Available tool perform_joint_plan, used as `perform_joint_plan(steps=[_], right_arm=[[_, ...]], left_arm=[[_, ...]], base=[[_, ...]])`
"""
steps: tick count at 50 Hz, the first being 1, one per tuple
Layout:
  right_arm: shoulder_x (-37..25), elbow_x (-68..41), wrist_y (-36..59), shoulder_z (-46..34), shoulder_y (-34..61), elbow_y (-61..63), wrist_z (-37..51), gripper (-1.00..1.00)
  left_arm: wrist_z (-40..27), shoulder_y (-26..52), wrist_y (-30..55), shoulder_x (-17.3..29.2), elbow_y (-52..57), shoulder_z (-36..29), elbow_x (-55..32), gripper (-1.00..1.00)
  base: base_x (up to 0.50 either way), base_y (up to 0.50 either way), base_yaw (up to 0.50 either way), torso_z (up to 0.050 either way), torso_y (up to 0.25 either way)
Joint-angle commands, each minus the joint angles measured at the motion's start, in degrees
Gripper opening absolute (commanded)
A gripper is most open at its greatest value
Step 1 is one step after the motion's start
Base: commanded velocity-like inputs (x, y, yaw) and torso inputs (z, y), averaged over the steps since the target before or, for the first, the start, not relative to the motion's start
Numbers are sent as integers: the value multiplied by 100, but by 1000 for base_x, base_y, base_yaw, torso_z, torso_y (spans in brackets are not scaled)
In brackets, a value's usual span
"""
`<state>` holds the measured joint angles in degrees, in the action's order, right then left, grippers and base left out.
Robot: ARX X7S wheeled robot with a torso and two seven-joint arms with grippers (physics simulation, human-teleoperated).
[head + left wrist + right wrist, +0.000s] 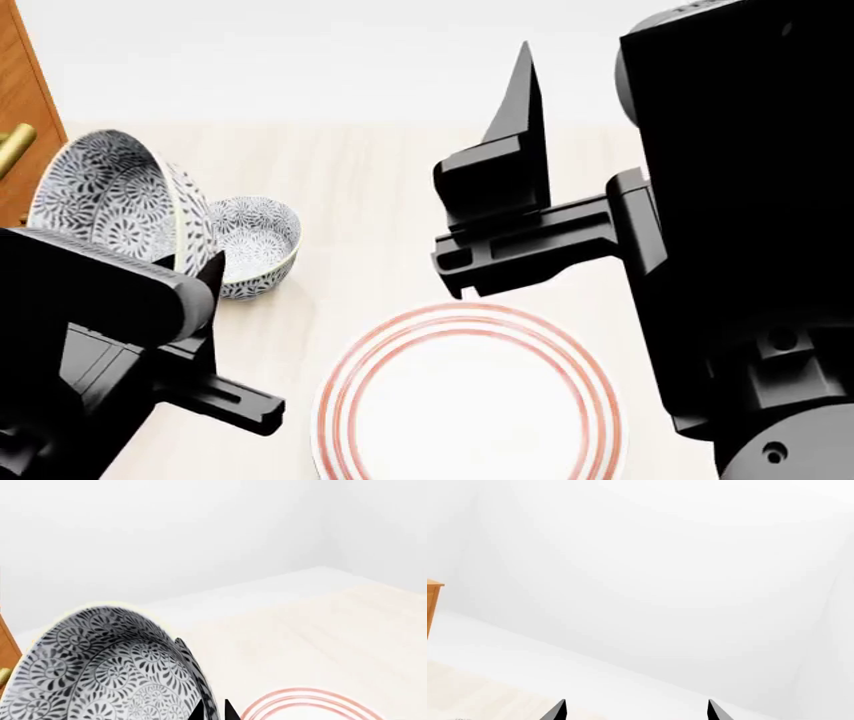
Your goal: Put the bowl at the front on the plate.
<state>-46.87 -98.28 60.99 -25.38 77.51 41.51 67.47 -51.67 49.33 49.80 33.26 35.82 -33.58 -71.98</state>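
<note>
The bowl (114,200), white with a dense grey-blue flower pattern, is shown lifted and tipped steeply on edge at the left of the head view, its patterned inside turned toward the camera. It is gripped at its rim by the left gripper (213,711), whose two dark fingertips are seen pinched on either side of the bowl's wall in the left wrist view; the jaws are thus clenched on the rim. A second bowl (256,245) of the same pattern is seen upright on the pale wooden table (374,190), just beside and partly behind the held one. The plate (467,400), white with thin red concentric rings, lies flat on the table at the near edge of the head view, to the right of the held bowl and apart from it; an arc of its rings also appears in the left wrist view. The right gripper (636,711) is raised above the table beyond the plate, its two fingertips spread well apart with nothing between them. A brown wooden cabinet (24,110) with a brass handle is visible at the far left.
</note>
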Motion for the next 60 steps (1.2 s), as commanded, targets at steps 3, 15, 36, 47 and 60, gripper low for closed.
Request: perform_joint_plan(steps=[3, 15, 36, 47, 60], right_arm=[[-6, -5, -28, -30, 4, 24, 19, 100], [-17, -79, -30, -51, 123, 20, 55, 100], [-50, -120, -52, -49, 285, 52, 50, 100], [-116, -202, -93, -38, 311, 102, 121, 100], [-192, -475, -54, -72, 616, 58, 278, 100]], left_arm=[[269, 347, 158, -136, -227, -269, 320, -100], [572, 675, 518, -233, -336, -810, 682, -100], [1281, 1305, 983, -571, -1058, -1362, 784, -100], [1884, 1808, 1118, -786, -1646, -1746, 1085, -100], [2294, 2076, 1215, -1002, -2061, -2032, 1185, -100]], base=[[0, 0, 0, 0, 0], [0, 0, 0, 0, 1], [0, 0, 0, 0, 0], [0, 0, 0, 0, 1], [0, 0, 0, 0, 0]])
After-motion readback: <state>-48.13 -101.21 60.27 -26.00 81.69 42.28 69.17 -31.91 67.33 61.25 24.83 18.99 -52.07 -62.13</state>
